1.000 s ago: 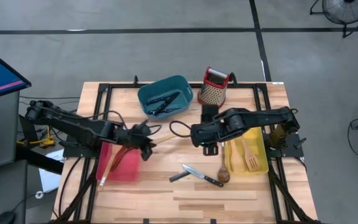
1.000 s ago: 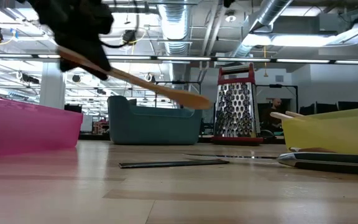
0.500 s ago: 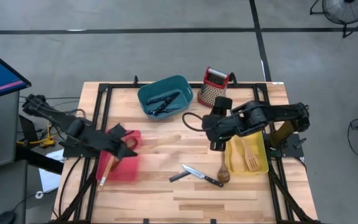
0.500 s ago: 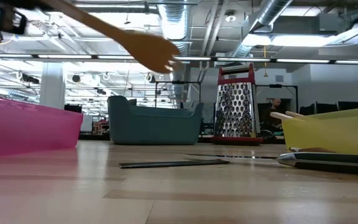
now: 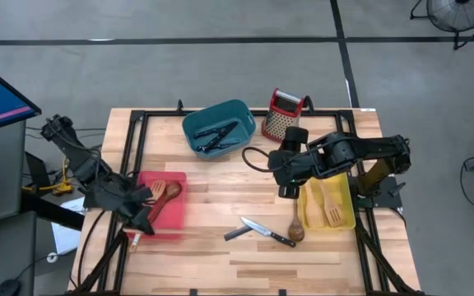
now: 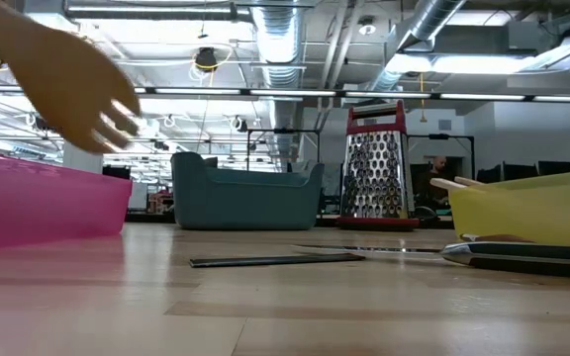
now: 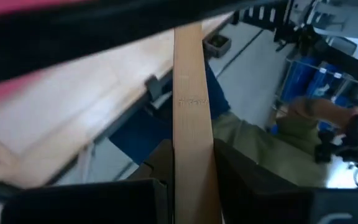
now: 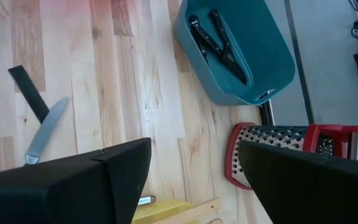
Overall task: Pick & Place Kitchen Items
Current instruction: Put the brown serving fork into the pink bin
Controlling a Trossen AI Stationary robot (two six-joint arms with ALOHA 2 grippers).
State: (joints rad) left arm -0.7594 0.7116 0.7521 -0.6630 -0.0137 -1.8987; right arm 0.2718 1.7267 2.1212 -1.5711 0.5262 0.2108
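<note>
Left gripper [image 5: 142,215] sits over the near edge of the red bin [image 5: 175,224], fingers [image 7: 238,177] clamped on the flat handle of a pale wooden spatula [image 7: 191,118]. From overhead I read the spatula's head as up in the air, well clear of the bin and the other wooden pieces already in there. In the low view the pale head [image 6: 67,84] shows blurred above the pink-red wall [image 6: 43,203].

Right gripper [image 5: 285,191] hangs above the bare boards mid-table, next to the yellow bin [image 5: 306,215], fingers [image 8: 73,180] spread wide with nothing between them.

Outward from there: a black-handled knife [image 5: 262,230] lies on the table in front of the right gripper, a second dark-handled piece [image 5: 235,233] touching or just beside it. A dark wooden spoon [image 5: 295,228] lies along the yellow bin's left wall. Inside the yellow bin, a pale wooden fork [image 5: 332,207]. The teal bin [image 5: 189,131] at the far side holds black-handled knives [image 8: 219,43]. The box grater [image 5: 283,115] stands just right of it.
</note>
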